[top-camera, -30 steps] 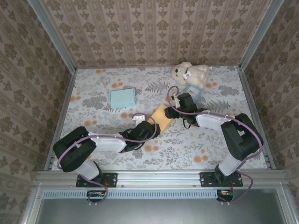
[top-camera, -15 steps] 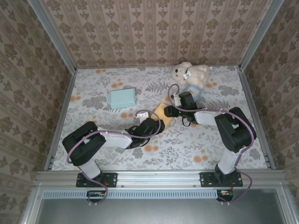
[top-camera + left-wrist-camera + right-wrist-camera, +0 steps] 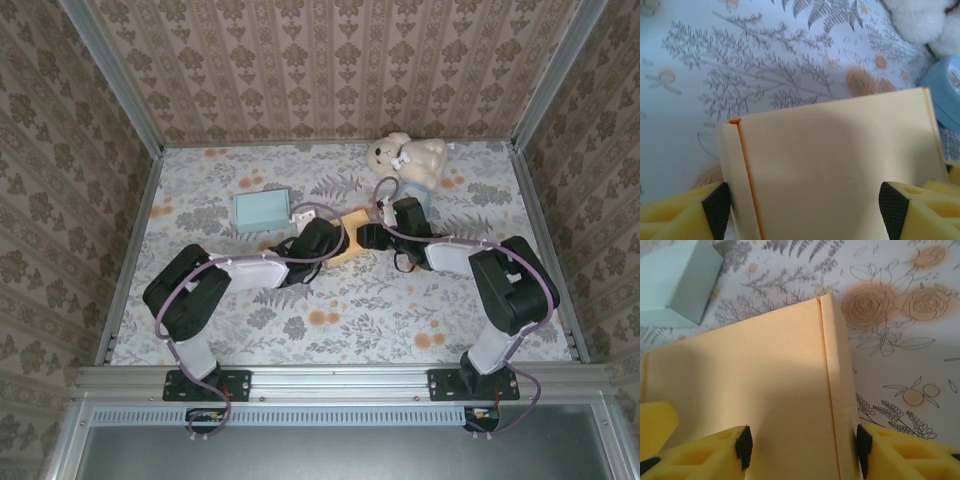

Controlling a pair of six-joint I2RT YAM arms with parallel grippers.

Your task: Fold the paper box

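Observation:
The pale yellow paper box [image 3: 350, 228] lies mid-table with its lid down, between both grippers. My left gripper [image 3: 324, 242] comes at it from the left and my right gripper [image 3: 370, 237] from the right. In the left wrist view the box [image 3: 835, 165] spans the left gripper [image 3: 805, 205]: one pad [image 3: 716, 207] sits at its left side flap, while the other pad [image 3: 892, 210] lies over its top face. In the right wrist view the box [image 3: 755, 385] lies under the right gripper [image 3: 802, 442]; one pad [image 3: 862, 445] is beside the right flap. Both jaws stand apart.
A teal box [image 3: 262, 210] [image 3: 680, 285] lies to the left of the paper box. At the back right sit a white teddy bear [image 3: 408, 158] [image 3: 925, 20] and a blue tape roll [image 3: 418, 195] [image 3: 947, 90]. Patterned walls enclose the table.
The left arm moved toward the back, and the paper box shifted that way with it. The left gripper now covers more of the box. The right jaws have narrowed somewhat.

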